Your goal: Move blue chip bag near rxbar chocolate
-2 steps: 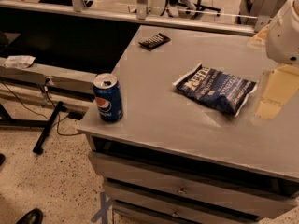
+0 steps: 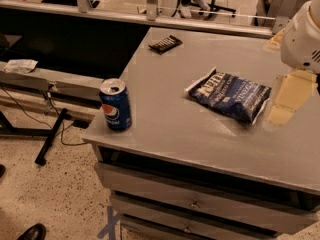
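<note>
Looking through the one camera, you have the chip bag (image 2: pixel 229 96) lying flat near the middle of the grey surface (image 2: pixel 165 124), well apart from the chocolate bar (image 2: pixel 165 44), which sits by the far edge. The gripper (image 2: pixel 289 98) hangs just beside the bag's right end, well above the surface, probably lined up for a grasp. Its jaws stand wide open. A can (image 2: pixel 115 104) stands upright at the near left corner, out of the likely path.
</note>
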